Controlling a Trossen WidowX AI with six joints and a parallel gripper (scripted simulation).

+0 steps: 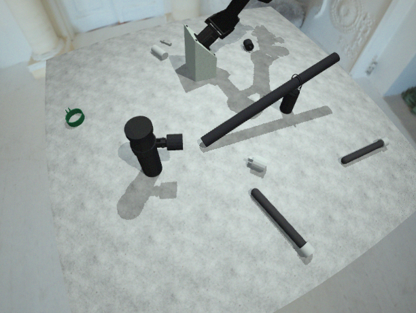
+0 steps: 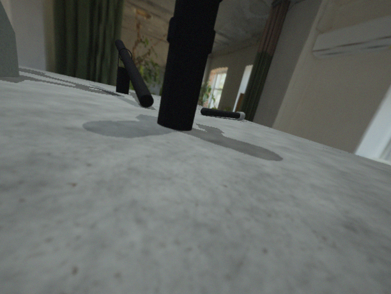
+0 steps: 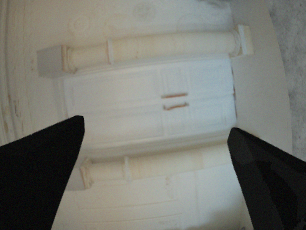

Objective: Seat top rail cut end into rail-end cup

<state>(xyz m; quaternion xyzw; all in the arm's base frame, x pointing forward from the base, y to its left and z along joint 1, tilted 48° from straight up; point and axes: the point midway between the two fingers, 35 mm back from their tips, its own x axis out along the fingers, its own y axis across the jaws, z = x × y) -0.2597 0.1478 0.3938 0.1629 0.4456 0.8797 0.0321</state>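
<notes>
The big black post (image 1: 146, 153) (image 2: 185, 70) stands upright at the left of the middle, with its round cap (image 1: 138, 128) on top. The brace band (image 1: 145, 143) sits just under the cap and carries the rail-end cup (image 1: 175, 141), whose mouth faces right. The long dark rail (image 1: 268, 99) (image 2: 134, 75) passes through the loop cap on the small post (image 1: 288, 102) (image 2: 122, 80) and slopes down toward the cup. Its cut end (image 1: 203, 141) lies a short gap to the right of the cup, outside it. My gripper (image 3: 158, 130) is open and empty, and faces the room wall. Only the arm (image 1: 221, 24) shows in the top view, at the back.
A pale green wedge (image 1: 200, 58) stands by the arm. Two loose pipes with white ends (image 1: 282, 221) (image 1: 364, 151) lie at the right, one also in the exterior view (image 2: 220, 113). A white fitting (image 1: 257, 163), green ring (image 1: 75, 118), white cylinder (image 1: 160, 52) and black cap (image 1: 248, 44) lie about.
</notes>
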